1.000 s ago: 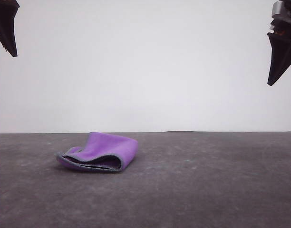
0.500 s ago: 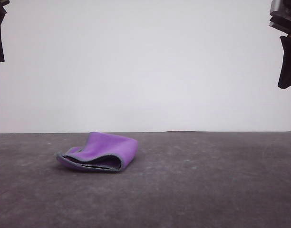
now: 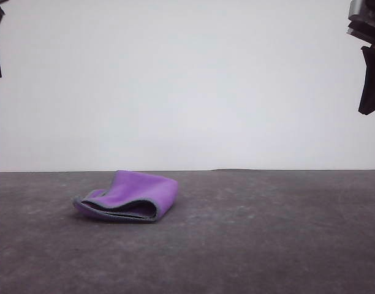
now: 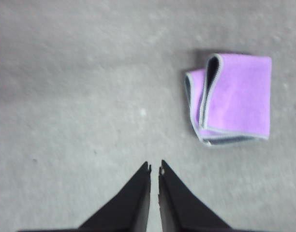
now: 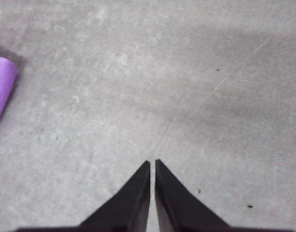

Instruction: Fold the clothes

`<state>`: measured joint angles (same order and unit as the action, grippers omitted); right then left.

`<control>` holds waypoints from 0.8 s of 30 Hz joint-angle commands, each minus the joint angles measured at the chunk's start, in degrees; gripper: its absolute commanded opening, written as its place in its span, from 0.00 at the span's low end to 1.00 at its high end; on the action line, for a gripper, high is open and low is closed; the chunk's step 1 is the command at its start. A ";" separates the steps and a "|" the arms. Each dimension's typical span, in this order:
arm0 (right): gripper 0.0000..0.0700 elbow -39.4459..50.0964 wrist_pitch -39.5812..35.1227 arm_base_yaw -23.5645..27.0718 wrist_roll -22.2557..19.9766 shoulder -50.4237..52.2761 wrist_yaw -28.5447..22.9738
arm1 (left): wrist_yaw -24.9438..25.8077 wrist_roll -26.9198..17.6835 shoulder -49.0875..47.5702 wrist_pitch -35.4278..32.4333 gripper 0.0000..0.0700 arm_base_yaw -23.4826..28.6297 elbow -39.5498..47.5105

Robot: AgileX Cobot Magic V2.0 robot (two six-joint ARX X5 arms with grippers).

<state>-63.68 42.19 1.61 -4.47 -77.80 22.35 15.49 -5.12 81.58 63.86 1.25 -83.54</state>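
Folded cloth alone on the bench

Grey, mottled bench runs back to a plain white wall. On the bench's left half lies the cloth, folded over with its purple face out and its grey-edged layers gaping toward the camera. Both arms hang high and well apart from it. The left gripper has its fingers nearly together, empty; the right gripper likewise, holding nothing

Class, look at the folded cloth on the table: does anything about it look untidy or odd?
Yes. The cloth is folded unevenly: in the left wrist view one purple layer sticks out beyond the other, and in the front view its open edge gapes instead of lying flat on the table.
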 commanded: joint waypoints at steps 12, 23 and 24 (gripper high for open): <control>0.02 -0.63 -0.20 0.04 0.39 -0.31 0.16 | -2.05 5.01 -41.53 -40.50 0.02 -0.29 49.30; 0.02 -0.63 -0.20 0.04 0.39 -0.31 0.16 | -6.20 10.77 -72.10 -48.06 0.02 -0.81 72.56; 0.02 -0.63 -0.20 0.03 0.39 -0.31 0.16 | -6.63 10.76 -73.40 -47.83 0.02 -0.88 73.28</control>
<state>-63.68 42.18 1.61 -4.47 -77.80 22.35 9.19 5.12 8.85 16.57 0.46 -10.52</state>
